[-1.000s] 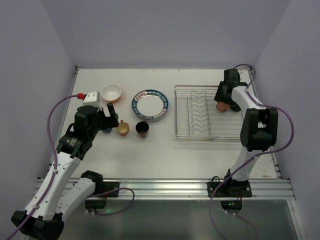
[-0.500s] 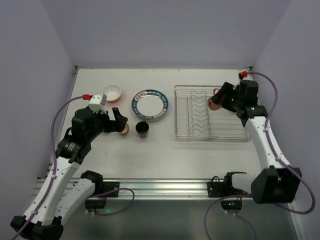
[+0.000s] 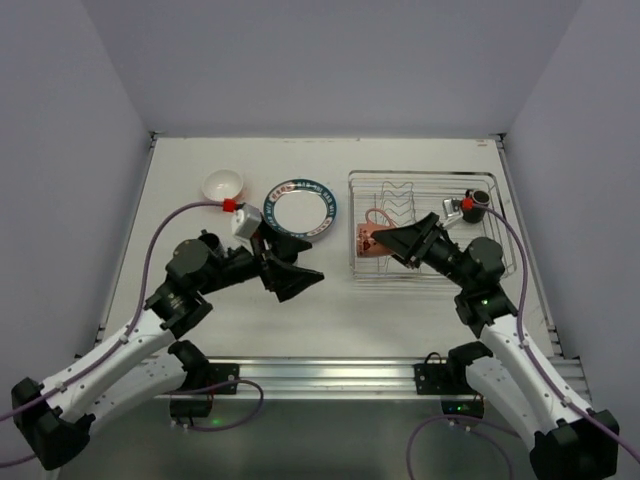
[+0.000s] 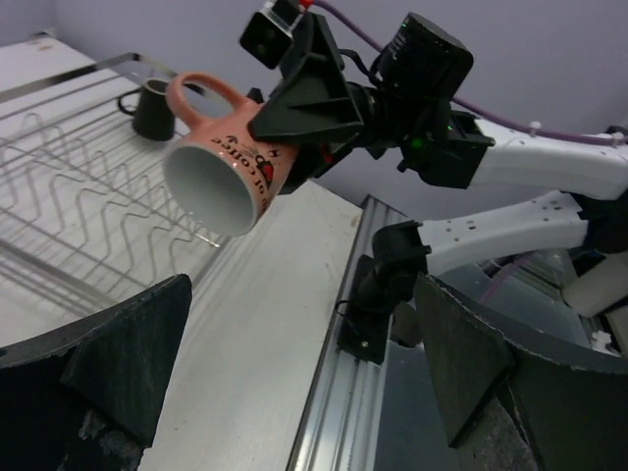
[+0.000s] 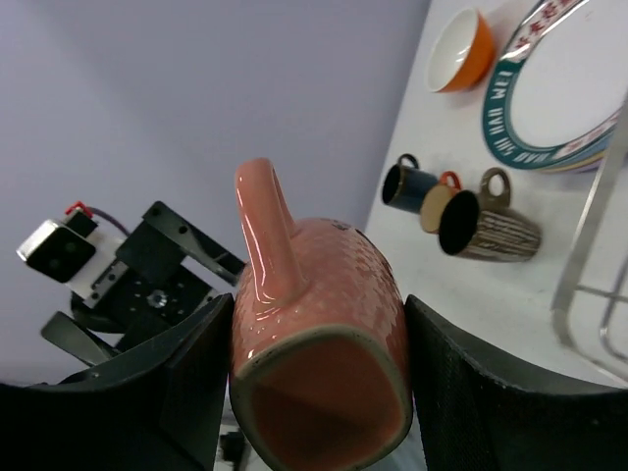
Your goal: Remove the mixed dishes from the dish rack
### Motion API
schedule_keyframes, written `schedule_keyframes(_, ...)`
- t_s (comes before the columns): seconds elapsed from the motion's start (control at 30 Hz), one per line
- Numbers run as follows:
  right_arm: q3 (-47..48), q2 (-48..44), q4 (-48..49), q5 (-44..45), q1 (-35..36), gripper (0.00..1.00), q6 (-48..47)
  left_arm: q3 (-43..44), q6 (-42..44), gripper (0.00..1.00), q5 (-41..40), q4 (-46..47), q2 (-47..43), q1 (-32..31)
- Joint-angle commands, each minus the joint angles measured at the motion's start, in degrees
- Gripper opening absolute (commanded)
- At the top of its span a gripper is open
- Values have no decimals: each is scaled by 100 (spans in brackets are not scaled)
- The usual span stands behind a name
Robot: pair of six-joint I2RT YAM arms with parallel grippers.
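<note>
From above, I'm seeing the right gripper (image 3: 392, 240) clamping a pink mug (image 3: 366, 240) in the air over the near left corner of the rack (image 3: 352, 200). The left gripper (image 3: 298, 276) is hanging wide apart and empty just left of the rack, facing that mug. Further left of the rack, the plates (image 3: 300, 208) are lying stacked and the bowl (image 3: 223, 185) is sitting beyond them. A black mug (image 3: 478, 206) is standing in the rack's far right corner, and I'm finding nothing else in the rack.

The left wrist view is showing the pink mug tipped sideways, mouth toward me, with the black mug upright in the rack behind it.

The right wrist view is showing three mugs (image 5: 446, 208) grouped left of the rack, beside the plates.

I'm judging the job nearly finished. The pink mug is needing a spot left of the rack, perhaps by handover, and then the black mug is remaining.
</note>
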Motion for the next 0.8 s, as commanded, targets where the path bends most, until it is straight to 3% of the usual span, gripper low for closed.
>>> schedule_keyframes(0.0, -120, -544, 1452, 505, 362, 0, 1351, 1, -1, 100, -662, 1447, 362, -758)
schedule_keyframes(0.07, -216, -799, 1381, 797, 696, 0, 1491, -52, 166, 100, -821, 1940, 591, -1188)
schedule_keyframes(0.2, -349, -1080, 1460, 1123, 960, 0, 1755, 159, 597, 100, -1497, 2002, 969, -1803)
schedule_keyframes(0.63, -243, -993, 1495, 939, 1207, 0, 1764, 836, 1388, 83, -1674, 2204, 1761, -2526)
schedule_keyframes(0.73, -269, -932, 1644, 834, 1268, 0, 1808, 923, 1520, 66, -1674, 2135, 1848, -2534)
schedule_keyframes(0.77, -270, -871, 1688, 807, 1277, 0, 1825, 950, 1538, 52, -1648, 2117, 1875, -2534)
